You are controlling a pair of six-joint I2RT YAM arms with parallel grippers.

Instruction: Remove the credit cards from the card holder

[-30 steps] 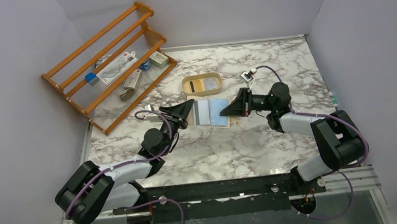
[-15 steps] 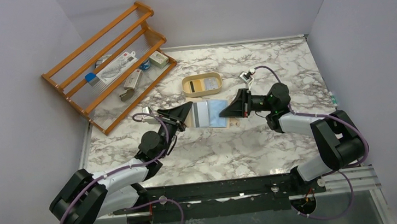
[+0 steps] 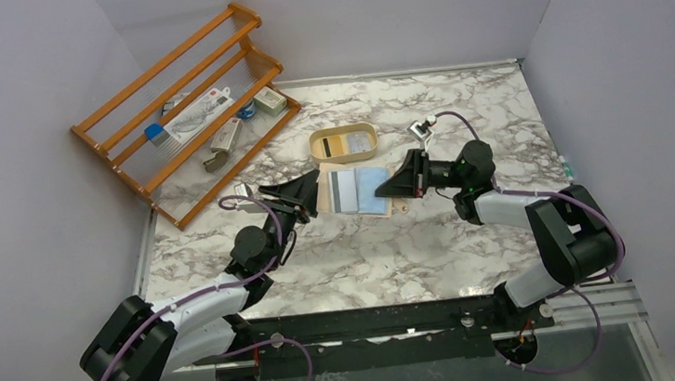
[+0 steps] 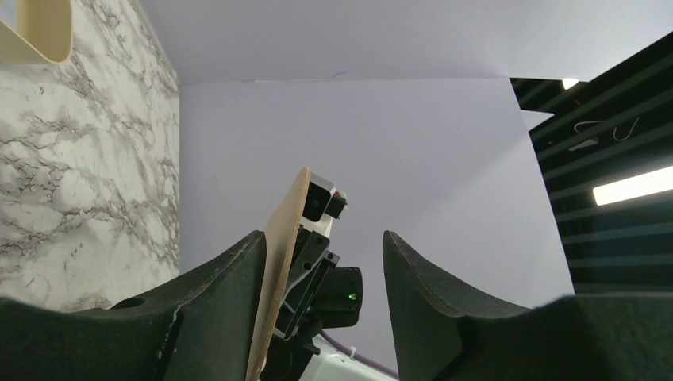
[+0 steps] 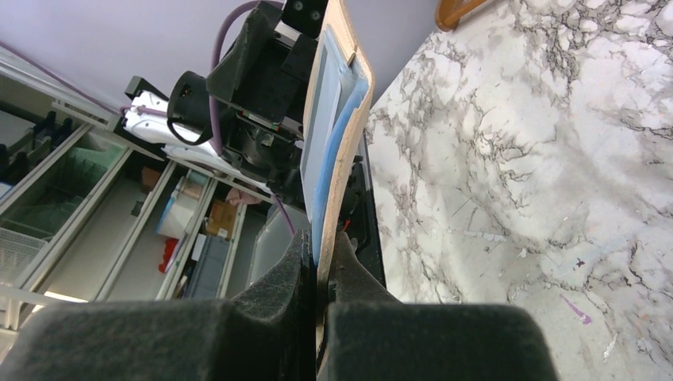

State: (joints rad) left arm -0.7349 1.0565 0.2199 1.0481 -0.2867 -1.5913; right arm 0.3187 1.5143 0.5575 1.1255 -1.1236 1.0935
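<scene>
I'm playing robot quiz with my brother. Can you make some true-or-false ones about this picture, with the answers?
1. The right gripper is pinching the edge of the card holder. True.
2. The left gripper is squeezed shut. False: its fingers stand apart, with the card holder's edge beside one of them.
3. The card holder is folded closed. False: it is spread open, and the credit cards show inside.
4. A wooden rack stands at the table's far left. True.
5. The oval tray sits between the card holder and the arms' bases. False: it lies beyond the card holder.
</scene>
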